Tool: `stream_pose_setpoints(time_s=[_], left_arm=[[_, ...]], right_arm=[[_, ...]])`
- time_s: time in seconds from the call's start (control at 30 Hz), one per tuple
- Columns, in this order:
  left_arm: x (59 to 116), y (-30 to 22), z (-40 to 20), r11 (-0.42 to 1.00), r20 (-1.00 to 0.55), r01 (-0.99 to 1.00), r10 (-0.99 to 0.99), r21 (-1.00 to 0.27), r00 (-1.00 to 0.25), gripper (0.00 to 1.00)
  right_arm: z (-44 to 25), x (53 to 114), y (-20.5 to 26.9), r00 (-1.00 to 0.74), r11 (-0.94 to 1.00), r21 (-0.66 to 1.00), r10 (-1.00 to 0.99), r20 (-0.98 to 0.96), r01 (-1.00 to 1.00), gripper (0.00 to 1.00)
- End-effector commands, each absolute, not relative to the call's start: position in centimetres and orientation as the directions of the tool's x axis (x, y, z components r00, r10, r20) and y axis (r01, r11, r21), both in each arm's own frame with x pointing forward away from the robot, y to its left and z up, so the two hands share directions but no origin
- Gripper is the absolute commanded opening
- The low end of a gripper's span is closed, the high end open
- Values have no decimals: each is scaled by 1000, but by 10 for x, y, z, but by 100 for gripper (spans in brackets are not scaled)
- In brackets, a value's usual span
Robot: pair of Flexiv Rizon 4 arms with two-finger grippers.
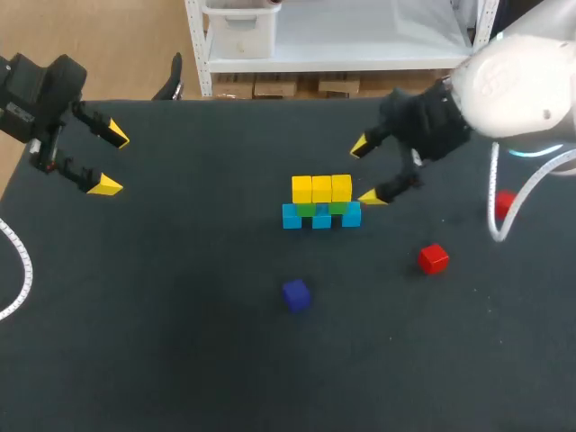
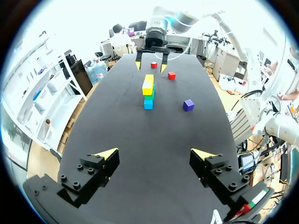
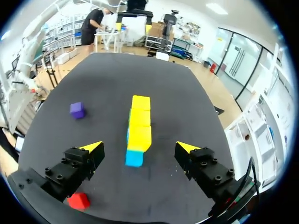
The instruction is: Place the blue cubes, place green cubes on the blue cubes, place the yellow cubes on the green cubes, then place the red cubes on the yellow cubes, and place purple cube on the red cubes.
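Observation:
A small wall of cubes stands mid-table: three blue cubes [image 1: 321, 217] in a row, green cubes [image 1: 307, 210] on them, and three yellow cubes [image 1: 321, 188] on top. My right gripper [image 1: 365, 171] is open just to the right of the wall's end, holding nothing. From its wrist, the yellow cubes [image 3: 140, 123] lie ahead of the right gripper [image 3: 139, 148], touching neither finger. Two red cubes [image 1: 433, 258] [image 1: 504, 202] and a purple cube [image 1: 296, 294] lie loose on the table. My left gripper [image 1: 110, 160] [image 2: 155, 156] is open and empty at the far left.
The dark table [image 1: 180, 315] has a white cable [image 1: 20, 270] along its left edge. The loose red cubes [image 2: 171, 75] and the purple cube [image 2: 188, 105] sit to the right of and in front of the wall [image 2: 148, 88].

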State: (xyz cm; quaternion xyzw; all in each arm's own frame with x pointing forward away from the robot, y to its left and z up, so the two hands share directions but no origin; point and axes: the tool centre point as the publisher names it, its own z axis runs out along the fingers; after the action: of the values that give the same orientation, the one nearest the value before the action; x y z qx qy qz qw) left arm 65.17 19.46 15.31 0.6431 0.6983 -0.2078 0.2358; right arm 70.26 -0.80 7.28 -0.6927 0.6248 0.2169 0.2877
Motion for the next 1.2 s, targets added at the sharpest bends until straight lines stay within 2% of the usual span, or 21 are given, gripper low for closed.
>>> stream_pose_setpoints(time_s=[0.03,0.2,0.6,0.77,0.87,1.2], left_arm=[[651,196,152,85,-599,996,798,16,-58,100],[651,196,152,85,-599,996,798,16,-58,100],[651,196,152,85,-599,996,798,16,-58,100],[651,196,152,85,-599,996,798,16,-58,100],[651,196,152,85,-599,996,798,16,-58,100],[651,196,152,85,-599,996,798,16,-58,100]], right_arm=[[86,696,-46,135,-75,-117,-726,-675,-990,100],[85,688,-87,134,-69,-123,-734,-666,-990,100],[78,671,-173,-27,156,-150,-778,-628,-976,100],[77,662,-191,-73,219,-157,-772,-631,-963,100],[75,656,-195,-33,170,-154,-768,-640,-973,100],[63,642,-224,-244,428,-177,-757,-607,-886,100]])
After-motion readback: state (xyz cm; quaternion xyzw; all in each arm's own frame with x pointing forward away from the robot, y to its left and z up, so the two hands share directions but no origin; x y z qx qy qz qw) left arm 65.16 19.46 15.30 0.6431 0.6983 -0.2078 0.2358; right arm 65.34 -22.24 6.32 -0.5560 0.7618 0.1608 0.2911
